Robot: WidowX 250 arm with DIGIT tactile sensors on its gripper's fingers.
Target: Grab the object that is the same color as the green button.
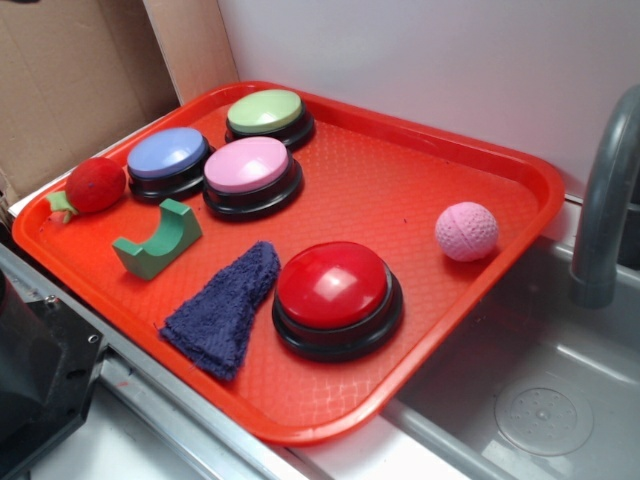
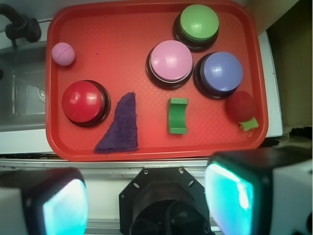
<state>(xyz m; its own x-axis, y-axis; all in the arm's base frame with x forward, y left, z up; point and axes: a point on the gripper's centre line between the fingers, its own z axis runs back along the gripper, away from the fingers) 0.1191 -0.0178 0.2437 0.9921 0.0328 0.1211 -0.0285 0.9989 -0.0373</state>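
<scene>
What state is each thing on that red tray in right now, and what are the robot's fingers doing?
Green block: lying arch-side up, untouched.
Green button: unpressed, nothing on it.
Pink button: free.
Blue button: free.
Red button: free.
Purple cloth: lying flat.
Strawberry: resting near the rim.
Pink ball: at rest.
Fingers: spread apart, empty.

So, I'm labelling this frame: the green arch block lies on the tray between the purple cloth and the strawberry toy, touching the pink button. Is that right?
Not quite. The green arch block is not touching the pink button; bare tray shows between them in the wrist view. It does lie between the purple cloth and the strawberry toy.
</scene>
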